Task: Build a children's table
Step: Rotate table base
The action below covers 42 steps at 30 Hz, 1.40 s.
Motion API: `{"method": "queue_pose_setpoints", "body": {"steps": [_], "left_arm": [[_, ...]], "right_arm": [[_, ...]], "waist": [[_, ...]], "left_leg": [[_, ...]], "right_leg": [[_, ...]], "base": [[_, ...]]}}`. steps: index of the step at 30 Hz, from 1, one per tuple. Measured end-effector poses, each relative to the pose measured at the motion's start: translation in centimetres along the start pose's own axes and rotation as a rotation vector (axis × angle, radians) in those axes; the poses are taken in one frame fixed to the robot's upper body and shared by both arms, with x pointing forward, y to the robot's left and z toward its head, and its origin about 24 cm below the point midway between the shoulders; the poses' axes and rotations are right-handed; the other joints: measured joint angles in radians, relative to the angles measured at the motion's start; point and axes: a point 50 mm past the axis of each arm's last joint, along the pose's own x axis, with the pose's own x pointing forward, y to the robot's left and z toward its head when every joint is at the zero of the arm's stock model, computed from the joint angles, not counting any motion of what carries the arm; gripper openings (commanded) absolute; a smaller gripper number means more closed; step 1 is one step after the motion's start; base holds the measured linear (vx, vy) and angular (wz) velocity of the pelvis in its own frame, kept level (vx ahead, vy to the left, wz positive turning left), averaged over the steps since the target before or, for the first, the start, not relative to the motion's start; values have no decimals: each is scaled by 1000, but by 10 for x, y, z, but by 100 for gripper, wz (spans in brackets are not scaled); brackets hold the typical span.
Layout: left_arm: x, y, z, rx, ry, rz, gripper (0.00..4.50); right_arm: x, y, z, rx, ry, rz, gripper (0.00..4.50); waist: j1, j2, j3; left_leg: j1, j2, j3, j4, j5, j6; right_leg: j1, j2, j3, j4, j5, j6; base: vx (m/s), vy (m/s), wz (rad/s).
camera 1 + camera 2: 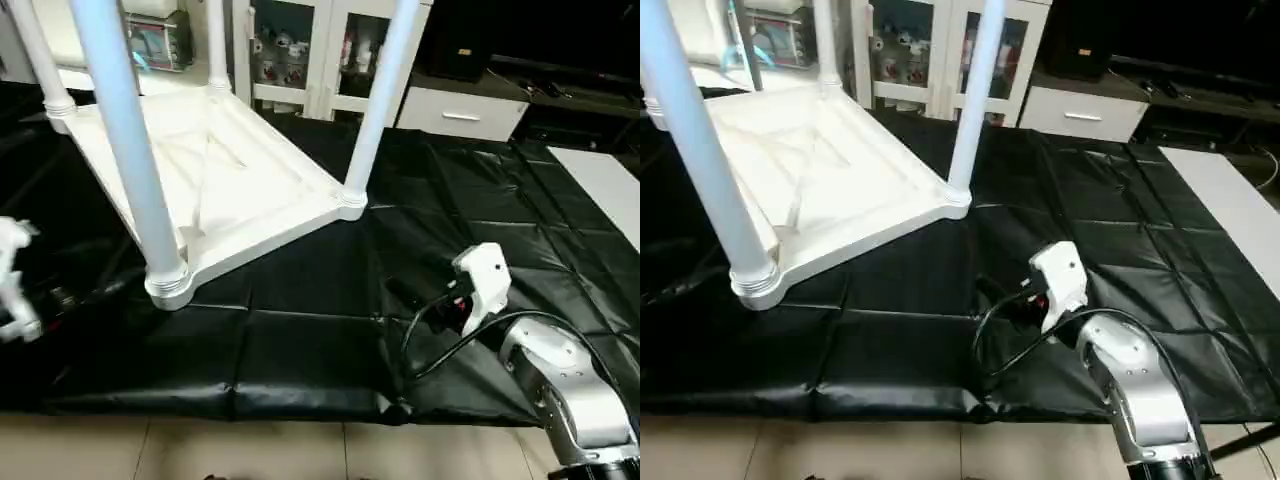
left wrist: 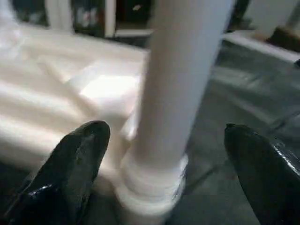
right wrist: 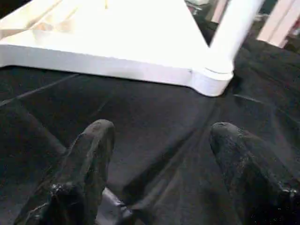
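White plastic rectangular table top (image 1: pixel 230 180) lies upside down on the black creased plastic sheet (image 1: pixel 320 350), toward the far left of the mat, X-ribbed underside facing up. All four long white tapered tube legs stand upright in the round corner sockets: near-left leg (image 1: pixel 125 150), near-right leg (image 1: pixel 380 95), two far legs (image 1: pixel 216 40) and (image 1: pixel 38 55) at the back corners. The near-left leg's collar (image 1: pixel 168 280) sits on its socket; from here I cannot tell whether it is pressed fully home.

Left gripper (image 2: pixel 164 159): two black fingers spread wide on either side of the near-left leg, just above the collar, with clear gaps on both sides. Not touching, holding nothing. Its white wrist housing (image 1: pixel 12 280) shows at the far left edge of the mat.

Right gripper (image 3: pixel 161 145): fingers apart, empty, low over bare black sheet, near the socket corner of the near-right leg (image 3: pixel 211 77) but apart from it. Silver forearm (image 1: pixel 570 390) at near right.

Beyond the mat: white glass-door cabinets (image 1: pixel 300 50), pale floor tiles (image 1: pixel 200 450) in front.

Judgement: the leg-fitting step looks finished or nearly so. Next move would call for checking each leg's seating, then a two-handed hold on the frame to turn the table upright, with both arms clear of the legs as it swings.
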Motion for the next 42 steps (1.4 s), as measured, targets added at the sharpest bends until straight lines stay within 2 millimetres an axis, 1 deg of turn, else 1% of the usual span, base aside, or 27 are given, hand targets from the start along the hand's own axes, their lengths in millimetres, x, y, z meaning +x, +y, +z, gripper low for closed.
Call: {"method": "queue_pose_setpoints", "body": {"steps": [2,5,8,10,12,15,16,18,20,23,26,28,29,31,34,37,40,42], "left_arm": [[16,-5,2,22,-21,-23,448],[48,-16,10,61,-69,-72,448],[62,-21,13,76,-82,-102,448],[78,-30,16,79,-93,-146,448],[88,-37,16,77,-94,-189,448],[116,-63,18,57,-105,-309,448],[127,-78,19,59,-108,-375,448],[139,-97,22,68,-119,-463,448],[157,-122,31,63,-164,-567,448],[179,-152,45,86,-204,-668,448],[201,-176,52,111,-217,-707,448],[222,-191,56,127,-217,-659,448],[228,-195,57,139,-218,-643,448],[240,-200,58,161,-213,-575,448],[246,-197,52,181,-195,-520,448],[245,-192,47,191,-180,-509,448],[241,-186,46,208,-190,-515,448],[235,-181,37,214,-191,-530,448]], "right_arm": [[0,1,-1,-5,1,6,352],[2,4,-2,-21,9,18,352],[3,5,-2,-26,11,25,352],[2,5,-4,-25,16,25,352],[2,5,-4,-27,16,26,352],[-1,6,-9,-26,31,32,352],[-2,7,-11,-25,37,37,352],[-1,9,-11,-26,37,45,352],[-2,9,-11,-27,40,46,352],[-2,11,-12,-28,44,55,352],[-2,12,-13,-30,48,62,352],[-2,13,-13,-34,51,67,352],[-1,14,-14,-35,52,73,352],[-2,15,-15,-34,57,78,352],[-7,15,-21,-27,80,75,352],[-9,12,-21,-34,88,66,352],[-9,12,-21,-35,86,64,352],[-9,12,-21,-35,86,64,352]], "waist": [[0,-1,0],[3,-2,-1],[-3,-4,-3],[-5,-2,-1],[-4,-1,-1],[10,1,0],[15,2,1],[17,3,2],[19,3,2],[18,4,2],[17,7,2],[18,8,2],[18,9,1],[15,15,-2],[10,20,-4],[8,22,-5],[13,23,-5],[12,25,-6]], "left_leg": [[0,0,0,0,0,0],[0,0,0,0,0,0],[0,0,0,0,0,0],[0,0,0,0,0,0],[0,0,0,0,0,0],[-3,0,0,0,0,0],[-6,0,0,0,-1,1],[-8,-1,1,0,-2,2],[-10,0,1,0,-2,2],[-9,0,1,0,-2,2],[-8,0,1,1,-2,2],[-9,0,1,2,-2,2],[-9,0,0,2,-2,2],[-9,0,0,3,-2,2],[-10,0,0,3,-2,2],[-10,1,-1,2,-2,2],[-10,1,-2,2,-2,2],[-10,0,-1,2,-2,3]], "right_leg": [[0,0,-1,0,0,0],[0,0,0,0,0,0],[0,0,0,0,0,0],[0,0,0,0,0,0],[0,0,-1,1,0,0],[0,-1,-1,0,1,-1],[-1,-1,0,-1,2,-3],[-3,-2,0,-1,2,-3],[-4,-2,-1,-1,1,-3],[-3,-2,-1,-1,1,-3],[-2,-2,-1,-1,1,-3],[-1,-2,-1,-1,-2,3],[-1,-2,-1,-1,-2,3],[-1,-2,0,-1,-2,3],[0,-2,-1,-1,-2,4],[-1,-2,-4,0,-2,4],[-1,-2,-4,-1,-1,2],[-1,-2,-3,-2,1,0]], "base": [[0,0,0],[0,0,0],[0,0,0],[0,0,0],[0,0,0],[0,0,0],[0,0,0],[0,0,0],[0,0,0],[0,0,0],[0,0,0],[0,0,0],[0,0,0],[0,0,0],[0,0,0],[0,0,0],[0,0,0],[0,0,0]]}}
